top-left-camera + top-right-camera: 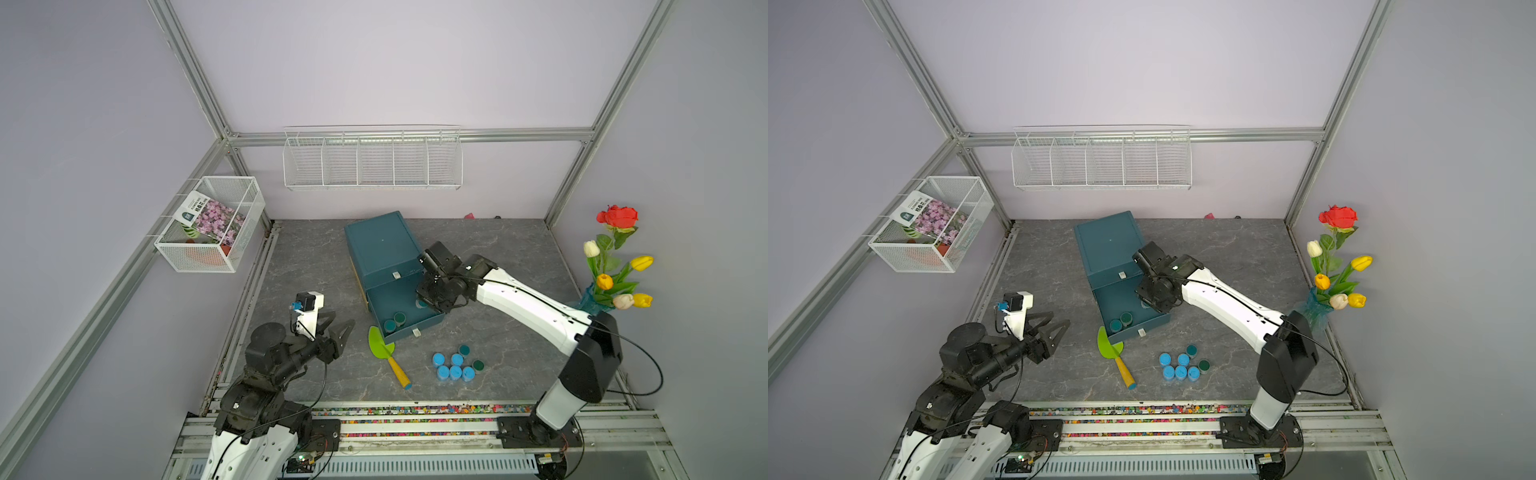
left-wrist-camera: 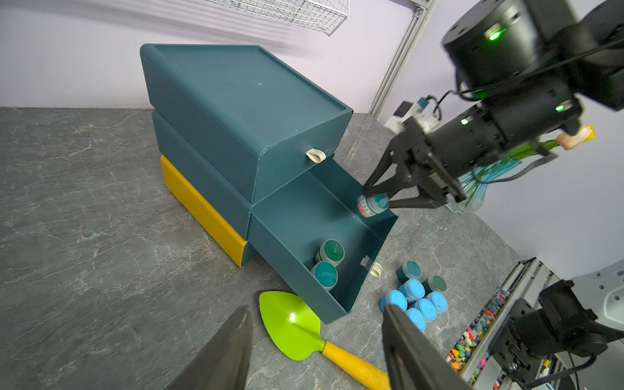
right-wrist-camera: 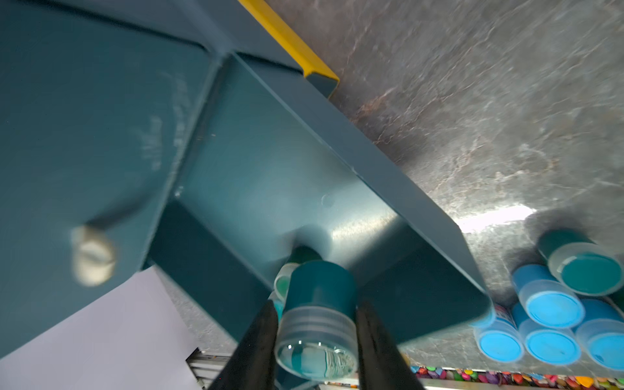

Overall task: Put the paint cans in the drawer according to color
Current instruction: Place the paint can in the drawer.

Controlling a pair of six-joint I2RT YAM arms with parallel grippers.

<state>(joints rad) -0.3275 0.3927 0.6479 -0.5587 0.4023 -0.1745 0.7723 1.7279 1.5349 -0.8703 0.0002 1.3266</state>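
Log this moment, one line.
right gripper: shut on teal can over open drawer; left gripper: open, empty; inside: two teal cans; table: seven cans left

Both top views look steeply down on the whole table [image 1: 299, 266] from over its front. Wrist cameras share the open drawer [image 2: 304, 216]: left from nearby, right at very close range.
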